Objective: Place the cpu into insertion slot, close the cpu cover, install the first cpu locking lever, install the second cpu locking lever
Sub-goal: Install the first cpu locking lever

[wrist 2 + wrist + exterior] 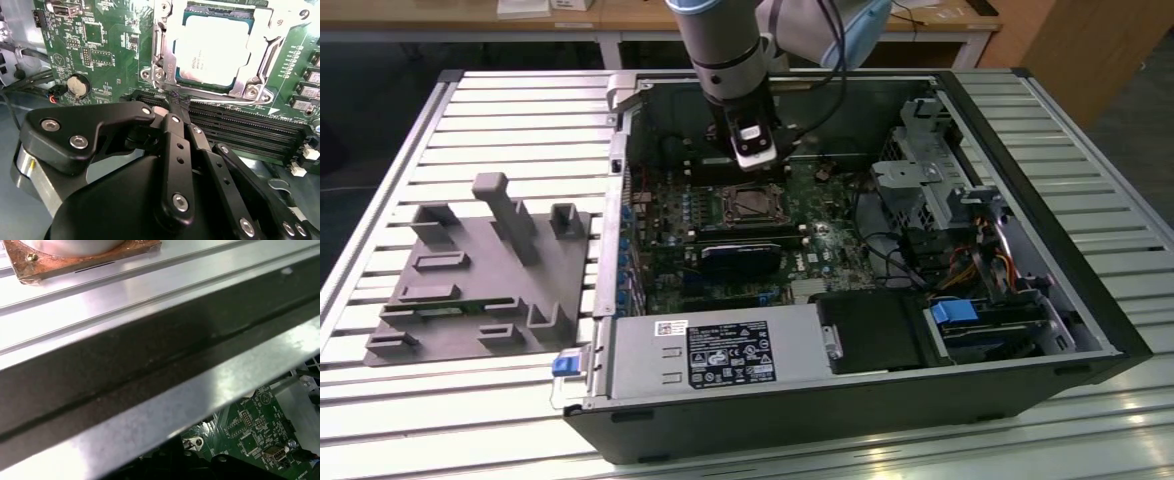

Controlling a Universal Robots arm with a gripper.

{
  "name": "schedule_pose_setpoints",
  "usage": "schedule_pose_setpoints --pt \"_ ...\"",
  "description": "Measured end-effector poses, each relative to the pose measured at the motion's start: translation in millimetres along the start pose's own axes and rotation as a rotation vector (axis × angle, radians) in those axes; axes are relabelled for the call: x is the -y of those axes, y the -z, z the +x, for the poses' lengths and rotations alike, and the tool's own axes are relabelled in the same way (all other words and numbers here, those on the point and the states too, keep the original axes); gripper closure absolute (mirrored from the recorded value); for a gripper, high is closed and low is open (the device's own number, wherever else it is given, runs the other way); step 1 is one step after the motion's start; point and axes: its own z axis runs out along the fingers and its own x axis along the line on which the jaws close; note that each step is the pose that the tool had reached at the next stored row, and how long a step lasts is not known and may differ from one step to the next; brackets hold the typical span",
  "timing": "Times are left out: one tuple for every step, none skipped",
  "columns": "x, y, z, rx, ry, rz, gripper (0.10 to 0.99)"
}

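The cpu (pixel 212 47), with its silvery-grey top, lies in the insertion slot (pixel 750 203) on the green motherboard inside the open computer case. The silver cpu cover (pixel 260 75) lies flat around it, and the chip shows through its window. A thin metal lever rod (pixel 157 45) runs along one side of the frame. My gripper (pixel 177 102) hangs just above the board's memory slots, beside the socket's edge. Its black fingers (pixel 175 150) are pressed together with nothing between them. In the exterior view the gripper (pixel 754 160) hovers just behind the socket.
Long black memory slots (pixel 240 125) run beside the socket, and a coin battery (pixel 77 86) sits nearby. The case walls (pixel 620 200), a power supply (pixel 707 350) and a drive cage (pixel 921 170) surround the board. A grey fixture (pixel 480 270) stands on the slatted table at the exterior view's left.
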Motion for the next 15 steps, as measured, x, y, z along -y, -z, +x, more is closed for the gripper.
schedule_pose_setpoints --pt "0.1 -0.3 0.1 0.0009 -0.003 0.001 0.984" --pt "0.2 -0.6 0.1 0.0018 -0.006 0.001 0.984" --pt "0.2 -0.9 0.2 0.0027 -0.009 0.002 0.984" --pt "0.3 -1.3 0.3 0.0036 -0.012 0.003 0.984" --pt "0.4 -1.6 0.4 0.0043 -0.015 0.003 0.984" --pt "0.5 -2.1 0.4 0.0053 -0.018 0.004 0.984" --pt "0.6 -2.5 0.5 0.0061 -0.021 0.004 0.984" --pt "0.7 -2.9 0.6 0.007 -0.024 0.005 0.984" --pt "0.8 -3.3 0.7 0.0079 -0.027 0.006 0.984" --pt "0.9 -3.6 0.8 0.0087 -0.03 0.007 0.984" --pt "0.9 -4.0 0.8 0.0097 -0.033 0.007 0.984" --pt "1.0 -4.4 0.9 0.0107 -0.036 0.008 0.984" --pt "1.1 -4.8 1.0 0.0118 -0.04 0.01 0.984" --pt "1.2 -5.2 1.1 0.0131 -0.044 0.011 0.984" --pt "1.3 -5.6 1.2 0.0144 -0.047 0.012 0.984"
